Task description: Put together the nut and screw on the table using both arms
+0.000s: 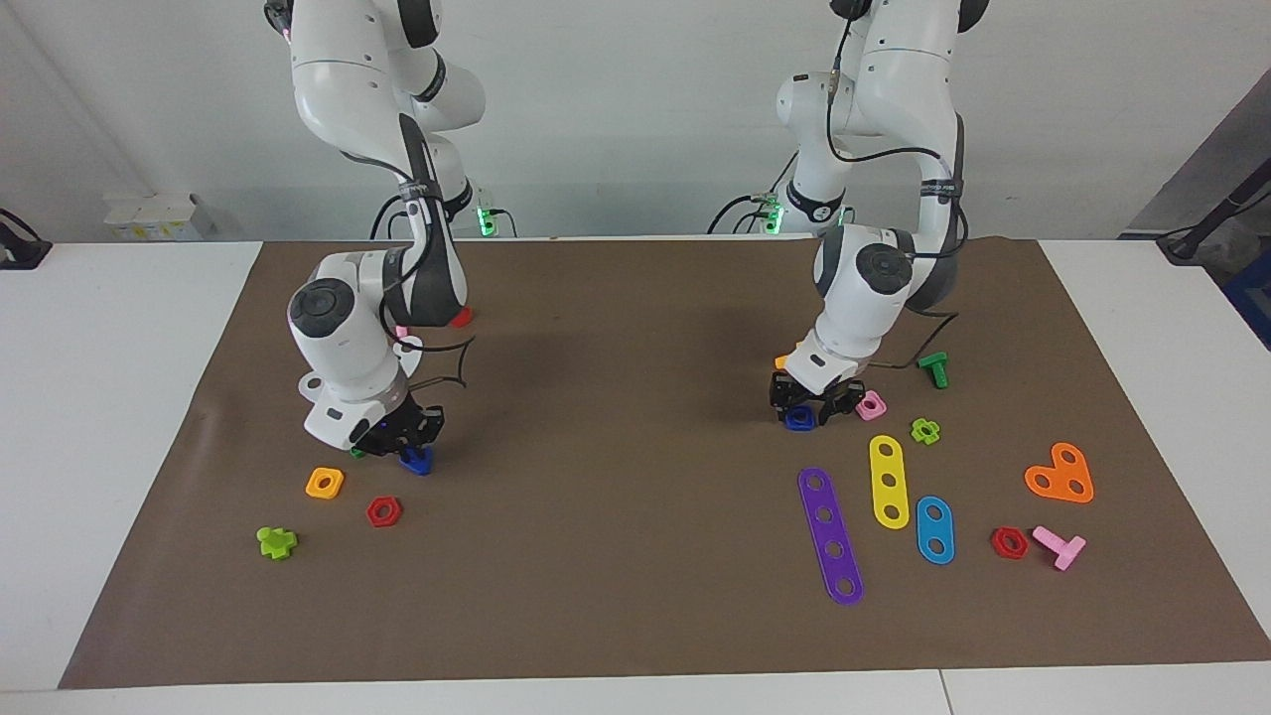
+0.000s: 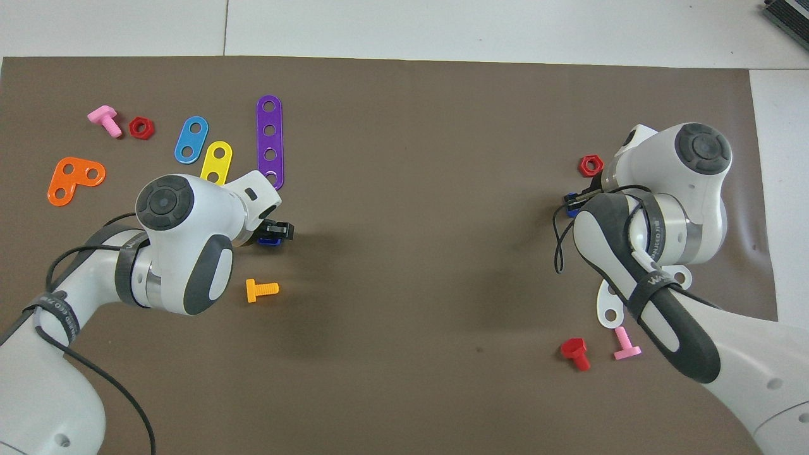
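The dark-blue nut (image 1: 799, 419) lies on the brown mat (image 1: 616, 556) of the table toward the left arm's end. My left gripper (image 1: 812, 405) is down at it, fingers apart, one on each side; in the overhead view only an edge of the nut (image 2: 268, 241) shows under this gripper (image 2: 276, 231). The dark-blue screw (image 1: 417, 459) is toward the right arm's end, at the tips of my right gripper (image 1: 402, 442), low over the mat. In the overhead view the screw (image 2: 571, 212) is mostly hidden under that gripper (image 2: 575, 202).
Beside the screw lie an orange square nut (image 1: 325, 483), a red hex nut (image 1: 383, 511) and a light-green piece (image 1: 276, 542). Beside the blue nut lie a pink nut (image 1: 871, 405), a green screw (image 1: 933, 369), purple (image 1: 830, 536), yellow (image 1: 889, 481) and blue (image 1: 934, 529) strips. An orange screw (image 2: 261, 290) lies nearer the robots.
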{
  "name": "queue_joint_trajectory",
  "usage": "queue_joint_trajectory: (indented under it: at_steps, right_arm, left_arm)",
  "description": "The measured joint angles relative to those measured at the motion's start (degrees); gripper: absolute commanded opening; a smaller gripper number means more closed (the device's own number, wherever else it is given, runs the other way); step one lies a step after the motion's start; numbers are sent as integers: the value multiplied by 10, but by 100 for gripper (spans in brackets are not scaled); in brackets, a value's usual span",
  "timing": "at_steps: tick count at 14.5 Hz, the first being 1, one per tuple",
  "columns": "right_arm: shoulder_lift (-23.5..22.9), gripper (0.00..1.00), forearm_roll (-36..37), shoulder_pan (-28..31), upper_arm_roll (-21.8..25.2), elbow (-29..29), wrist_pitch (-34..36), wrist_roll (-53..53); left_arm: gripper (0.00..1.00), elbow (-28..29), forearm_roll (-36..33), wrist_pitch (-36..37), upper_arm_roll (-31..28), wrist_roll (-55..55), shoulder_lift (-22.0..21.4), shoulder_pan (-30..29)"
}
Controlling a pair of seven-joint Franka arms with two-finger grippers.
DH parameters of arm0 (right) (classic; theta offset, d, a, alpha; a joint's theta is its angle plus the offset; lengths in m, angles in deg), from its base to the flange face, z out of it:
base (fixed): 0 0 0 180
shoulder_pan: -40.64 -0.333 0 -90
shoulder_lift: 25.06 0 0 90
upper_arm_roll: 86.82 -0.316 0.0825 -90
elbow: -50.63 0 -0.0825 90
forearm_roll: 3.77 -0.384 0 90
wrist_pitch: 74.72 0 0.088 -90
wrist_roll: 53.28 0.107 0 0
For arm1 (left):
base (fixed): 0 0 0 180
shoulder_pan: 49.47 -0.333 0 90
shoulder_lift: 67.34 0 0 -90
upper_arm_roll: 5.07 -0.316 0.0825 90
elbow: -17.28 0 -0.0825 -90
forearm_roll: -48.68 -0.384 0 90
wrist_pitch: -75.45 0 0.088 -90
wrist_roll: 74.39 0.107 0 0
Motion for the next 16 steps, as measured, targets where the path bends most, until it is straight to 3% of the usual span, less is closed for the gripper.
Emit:
queue_joint_trajectory:
  at_steps: [3,7,10,13,16]
  right_arm:
    - [13,0,-1,-20,-2,54,39,46]
    - [15,0,-1,-108,-5,120,73,200]
    - [-27,0,-1,-170,-7,163,74,274]
    - [-113,0,0,-243,-7,239,72,395]
    - [-181,0,1,-282,-7,284,26,439]
  left_arm:
    - [66,1,0,0,0,3,0,0]
    - [63,3,0,0,0,8,1,0]
    - [56,4,0,0,0,11,1,0]
    - [35,4,0,0,0,19,1,0]
    - [13,4,0,0,0,23,1,0]
